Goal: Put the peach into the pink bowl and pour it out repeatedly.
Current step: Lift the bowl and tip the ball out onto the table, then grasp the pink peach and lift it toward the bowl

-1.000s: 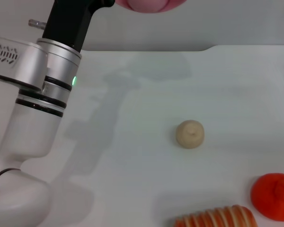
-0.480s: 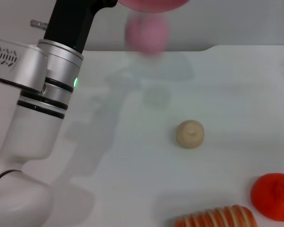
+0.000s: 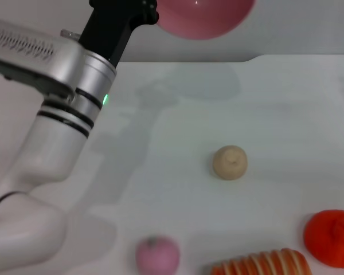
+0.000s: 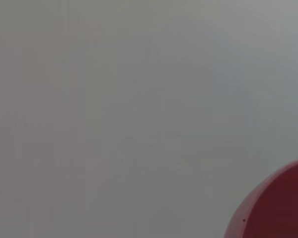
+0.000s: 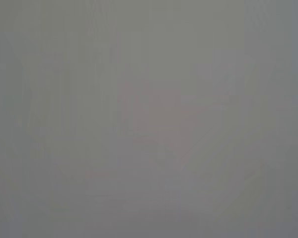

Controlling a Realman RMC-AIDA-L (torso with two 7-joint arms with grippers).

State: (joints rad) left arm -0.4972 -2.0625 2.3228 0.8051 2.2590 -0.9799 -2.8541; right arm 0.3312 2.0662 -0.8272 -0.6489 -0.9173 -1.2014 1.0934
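The white table [image 3: 286, 114] fills most of the head view, and the beige bun-like lump [image 3: 230, 162] near its middle serves as the landmark for everything else. The left arm [image 3: 51, 143] rises from the near left corner, well to the left of the lump, and reaches up and away to the far edge of the table. There its black wrist section meets the pink bowl [image 3: 205, 17], which hangs in the air above and beyond the lump, raised clear of the table with its open inside showing; a slice of the same bowl [image 4: 278, 208] appears in a corner of the left wrist view. Where the claw of the left arm meets the bowl, its fingers are nearly closed, pinching the rim. Nearer than the lump and to its right lie an orange-and-cream striped ridged piece [image 3: 261, 263] and, beside it, the bright orange tangerine [image 3: 331, 238]. The peach [image 3: 157, 255] lies on the table, nearer than the lump and to its left, well apart from the bowl. The right wrist view shows only grey blur.
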